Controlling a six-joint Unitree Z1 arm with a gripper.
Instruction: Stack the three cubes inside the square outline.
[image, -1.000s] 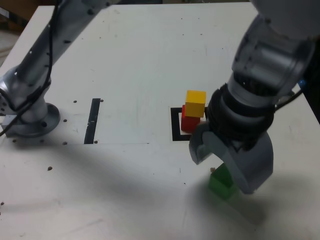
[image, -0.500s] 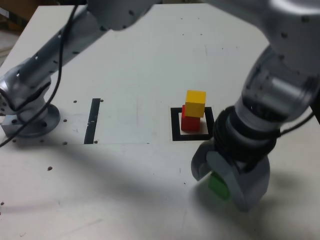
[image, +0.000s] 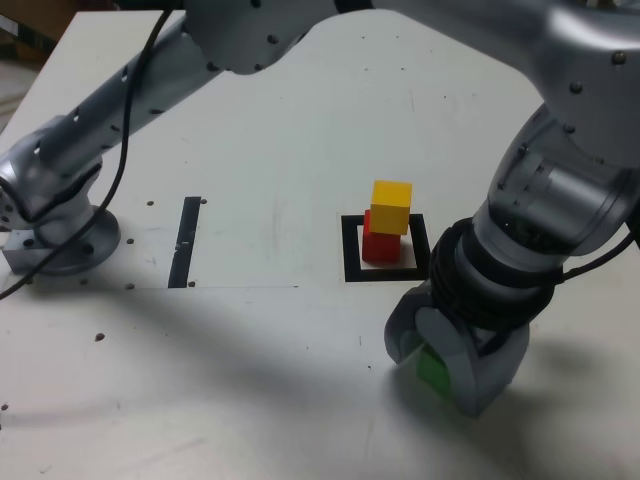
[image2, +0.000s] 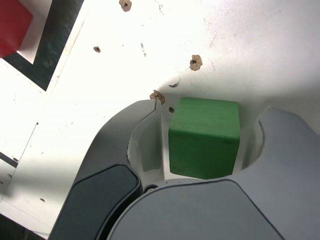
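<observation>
The big grey robot arm bends down to the lower right of the exterior view. Its claw (image: 445, 358) is low over the white counter (image: 270, 120). The green cube (image: 433, 372) sits between the two grey jaws. In the wrist view the green cube (image2: 204, 137) fills the middle of the frame, with a curved jaw on each side of it. The claw (image2: 200, 142) is narrow around the cube, with a thin gap on one side; on the other side I cannot tell if the jaw touches. I cannot tell if the cube is squeezed tight.

Just above the claw in the exterior view, near the middle of the frame, is the square outline (image: 350, 250). It is a black frame with a white middle. The red cube (image: 378, 247) stands inside it. The yellow cube (image: 391, 206) sits on top of the red one, turned a little and hanging a bit over one side. The green cube is outside the square, close below it in the frame.

In the wrist view a corner of the red cube (image2: 12, 25) shows in the upper left, with part of the square outline (image2: 57, 40) beside it.

At the left of the exterior view a thin black strip (image: 185, 240) lies flat on the counter. Further left is the round grey base of the arm (image: 55, 225). Small dark holes dot the counter.
</observation>
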